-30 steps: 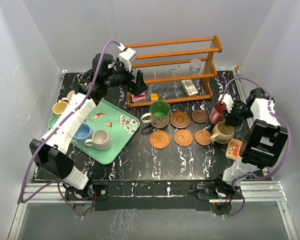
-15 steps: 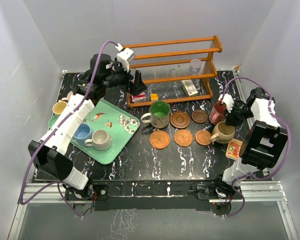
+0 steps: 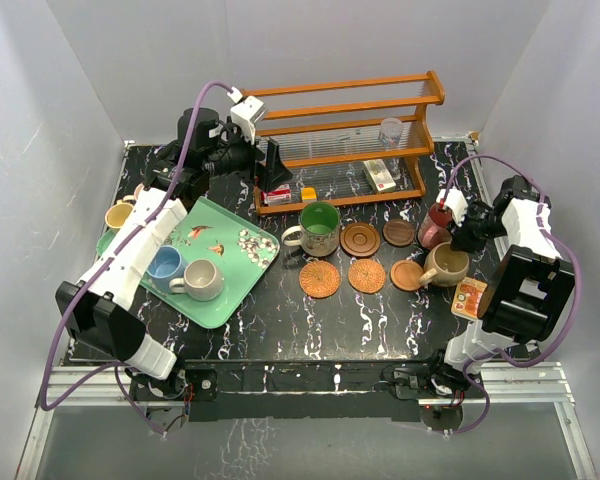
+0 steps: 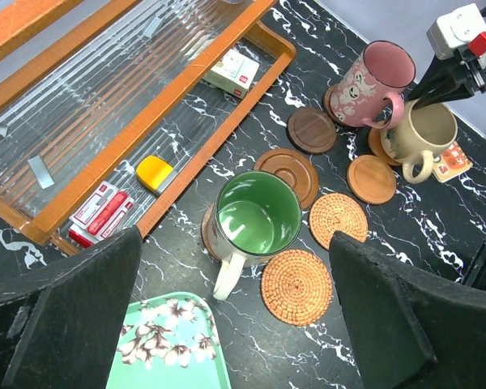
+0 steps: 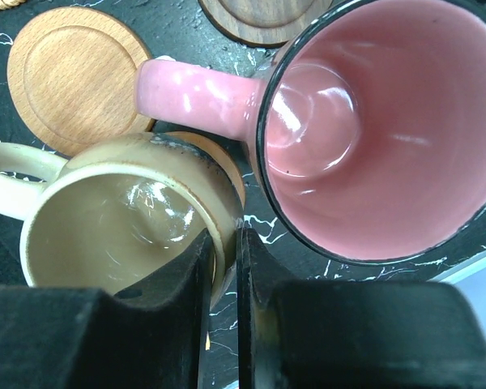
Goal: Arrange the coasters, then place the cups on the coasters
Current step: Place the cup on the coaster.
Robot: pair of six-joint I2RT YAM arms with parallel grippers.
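Observation:
My right gripper (image 5: 225, 267) is shut on the rim of the tan cup (image 5: 113, 227), one finger inside and one outside. That cup (image 3: 445, 265) stands on an orange-brown coaster (image 5: 227, 166) beside the pink cup (image 5: 381, 121). The green cup (image 4: 257, 215) rests on a dark coaster. Bare coasters lie round it: two woven (image 3: 320, 278) (image 3: 366, 275), one smooth (image 3: 407, 275), two dark wood (image 3: 360, 239) (image 3: 399, 232). My left gripper (image 3: 267, 170) hangs open and empty high by the shelf. Blue (image 3: 165, 265), cream (image 3: 202, 280) and yellow (image 3: 120, 215) cups sit at the tray.
A green flowered tray (image 3: 235, 290) lies at the left. A wooden shelf rack (image 3: 350, 100) spans the back, holding a glass tumbler (image 3: 390, 132) and small boxes. An orange card (image 3: 468, 297) lies by the right arm's base.
My left gripper has drifted slightly left and back beside the shelf. The right gripper and the tan cup have stayed put.

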